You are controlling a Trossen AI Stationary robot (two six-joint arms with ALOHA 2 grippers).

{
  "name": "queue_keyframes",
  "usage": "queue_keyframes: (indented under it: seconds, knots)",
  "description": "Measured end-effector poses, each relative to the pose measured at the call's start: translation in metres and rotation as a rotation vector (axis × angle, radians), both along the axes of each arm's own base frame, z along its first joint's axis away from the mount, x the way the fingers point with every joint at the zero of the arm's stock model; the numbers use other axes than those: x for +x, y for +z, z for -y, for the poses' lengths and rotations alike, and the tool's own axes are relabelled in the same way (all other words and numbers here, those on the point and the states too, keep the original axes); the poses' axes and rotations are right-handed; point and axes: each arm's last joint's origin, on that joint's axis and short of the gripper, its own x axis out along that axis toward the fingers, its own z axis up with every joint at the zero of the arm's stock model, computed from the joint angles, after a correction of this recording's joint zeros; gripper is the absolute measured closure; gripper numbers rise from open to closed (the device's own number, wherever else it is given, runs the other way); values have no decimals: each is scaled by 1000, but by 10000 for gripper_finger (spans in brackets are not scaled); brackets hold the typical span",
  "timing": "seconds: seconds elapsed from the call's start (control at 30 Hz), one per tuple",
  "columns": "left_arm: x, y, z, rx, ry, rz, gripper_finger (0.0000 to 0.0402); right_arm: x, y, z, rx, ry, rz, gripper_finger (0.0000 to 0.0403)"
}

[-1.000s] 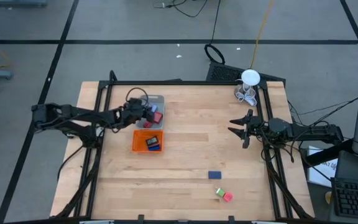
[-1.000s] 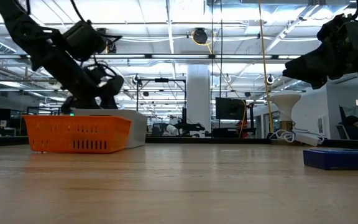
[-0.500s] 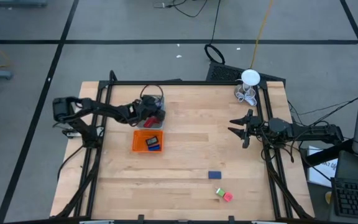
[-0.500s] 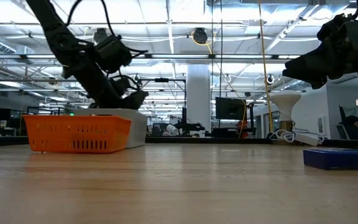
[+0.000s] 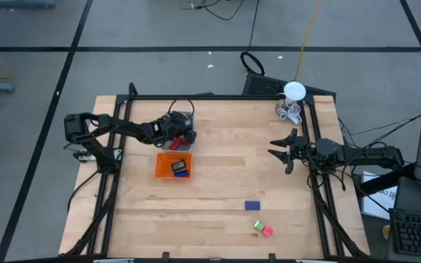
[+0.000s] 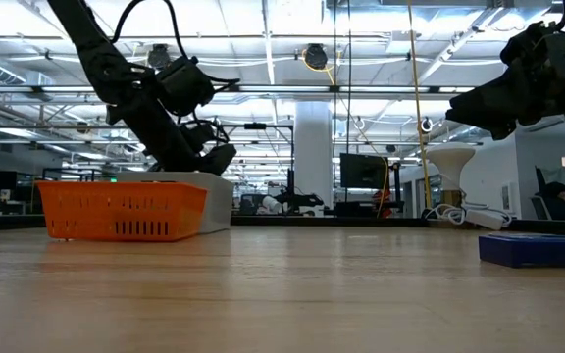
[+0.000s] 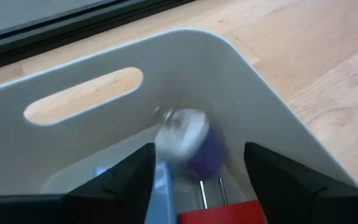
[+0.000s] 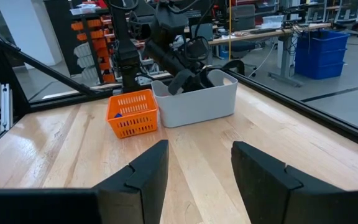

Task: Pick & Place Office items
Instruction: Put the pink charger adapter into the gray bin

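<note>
The grey tray is sitting near the tabletop's far-left corner, mostly covered from above by the left gripper, which is reaching down into it. Through the left wrist camera, its fingers are standing spread apart with nothing pinched between them, and a white-and-purple piece, blurred, is sitting between them against the tray's pale wall, with a red block and a blue piece lying in the tray beside it. Touching the grey tray's near side, the orange tray is holding a blue block and a small dark piece.

In the near part of the tabletop, a little right of the middle, a blue block is lying alone, with a green block and a pink block touching each other just nearer than it.

The right gripper is hanging above the right edge, fingers parted and empty.

Compared with a second ago, the left arm has been swinging right along the grey tray and its fingers have been widening; the right arm has not been moving.
</note>
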Motion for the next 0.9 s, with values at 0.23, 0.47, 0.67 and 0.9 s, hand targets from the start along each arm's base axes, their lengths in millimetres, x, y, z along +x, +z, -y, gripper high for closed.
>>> queue_keyframes:
  seconds: [0.23, 0.47, 0.67, 0.9]
  knots:
    - [0, 1, 0, 12, -14, -8, 121, 0, 0, 0, 0, 0, 0, 238]
    - [-5, 29, 3, 40, -27, 82, 114, 0, 0, 0, 0, 0, -1, 238]
    - [-16, 71, 15, 78, -119, 219, 127, 0, 0, 0, -4, 0, 0, 238]
    - [-33, 111, 46, 129, -230, 342, 141, 0, 0, 0, 31, -4, 9, 238]
